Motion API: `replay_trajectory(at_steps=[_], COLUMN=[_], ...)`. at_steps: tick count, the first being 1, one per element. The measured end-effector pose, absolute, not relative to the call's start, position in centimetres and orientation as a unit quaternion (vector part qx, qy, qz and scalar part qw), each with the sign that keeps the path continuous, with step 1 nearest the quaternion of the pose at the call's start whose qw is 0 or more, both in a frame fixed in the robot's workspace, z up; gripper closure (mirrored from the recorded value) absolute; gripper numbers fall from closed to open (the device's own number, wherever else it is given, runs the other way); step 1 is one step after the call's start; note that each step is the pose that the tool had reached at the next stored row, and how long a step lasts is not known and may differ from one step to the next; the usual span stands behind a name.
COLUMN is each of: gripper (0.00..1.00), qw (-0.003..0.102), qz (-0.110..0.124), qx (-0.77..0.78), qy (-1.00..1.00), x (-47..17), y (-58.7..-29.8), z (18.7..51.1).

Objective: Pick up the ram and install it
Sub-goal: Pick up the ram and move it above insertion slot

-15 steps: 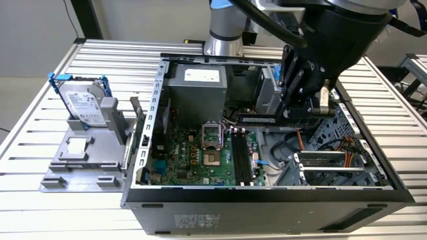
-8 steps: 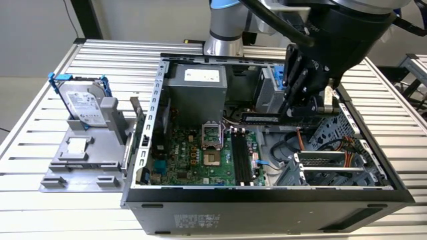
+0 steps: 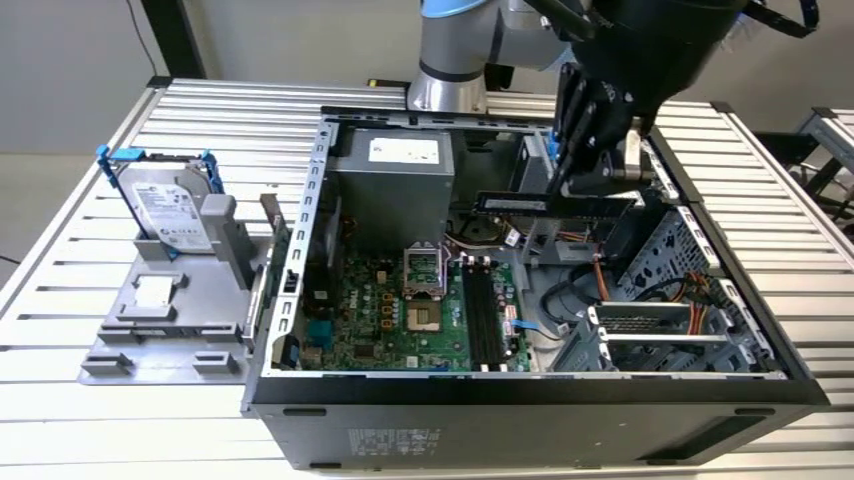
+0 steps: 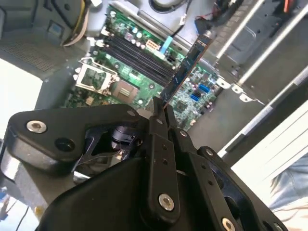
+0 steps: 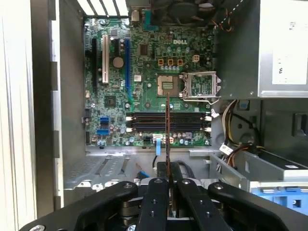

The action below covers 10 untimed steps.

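Observation:
The ram (image 3: pixel 554 205) is a thin dark stick, level and above the open computer case (image 3: pixel 534 385). My gripper (image 3: pixel 597 186) is shut around its middle. In the second wrist view the ram (image 4: pixel 188 60) juts out from the closed gripper (image 4: pixel 161 109) over the green motherboard (image 4: pixel 144 77). In the first wrist view the ram (image 5: pixel 167 127) appears edge-on, running from the gripper (image 5: pixel 168 169) across the long black slots (image 5: pixel 144 122), well above them. The slots (image 3: pixel 483 320) lie on the motherboard floor of the case, below the stick.
A silver hard drive in a blue bracket (image 3: pixel 167 205) stands on a grey fixture (image 3: pixel 160 310) at the exterior view's left. Inside the case are the power supply (image 3: pixel 394 170), loose cables (image 3: pixel 587 290) and a metal drive cage (image 3: pixel 667 300). The case walls surround the motherboard.

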<state>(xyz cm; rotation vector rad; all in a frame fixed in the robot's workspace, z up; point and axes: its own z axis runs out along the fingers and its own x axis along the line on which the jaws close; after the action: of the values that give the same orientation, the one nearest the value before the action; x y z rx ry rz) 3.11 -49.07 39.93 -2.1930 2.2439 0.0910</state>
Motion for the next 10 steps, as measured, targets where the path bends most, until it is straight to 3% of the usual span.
replay_trajectory(at_steps=[10], gripper=[1.00], qw=[0.001], qz=[0.029], qx=[-0.705], qy=[0.708], x=[3.1], y=[-46.0], z=[39.9])
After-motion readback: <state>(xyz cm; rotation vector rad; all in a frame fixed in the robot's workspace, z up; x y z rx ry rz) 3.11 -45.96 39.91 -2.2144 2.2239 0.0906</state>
